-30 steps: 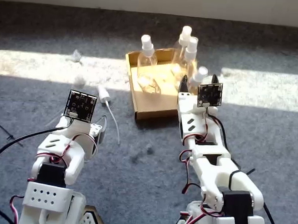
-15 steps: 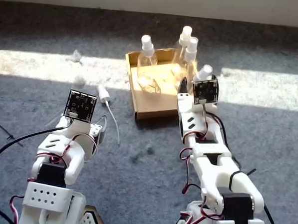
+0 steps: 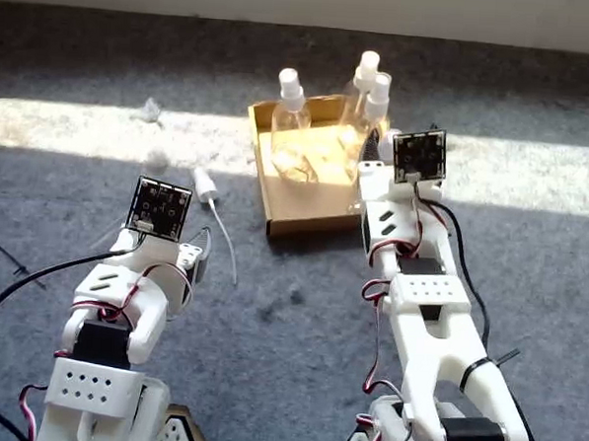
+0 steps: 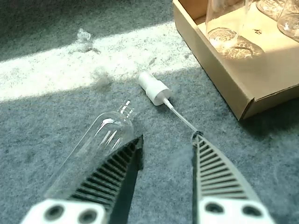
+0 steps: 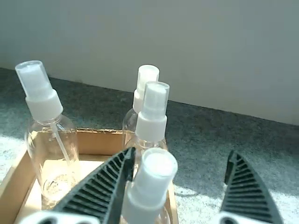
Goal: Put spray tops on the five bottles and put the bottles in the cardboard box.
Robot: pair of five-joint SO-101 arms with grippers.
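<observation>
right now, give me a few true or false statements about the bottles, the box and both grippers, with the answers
1. A loose spray top lies on the carpet outside the cardboard box. True.
2. The uncapped bottle stands upright. False: it lies on its side beside the left gripper.
3. The right gripper is open, with a capped bottle between its fingers. True.
4. All five bottles are in the cardboard box. False: the uncapped bottle lies on the carpet.
5. The left gripper is shut on the loose spray top. False: it is open and holds nothing.
</observation>
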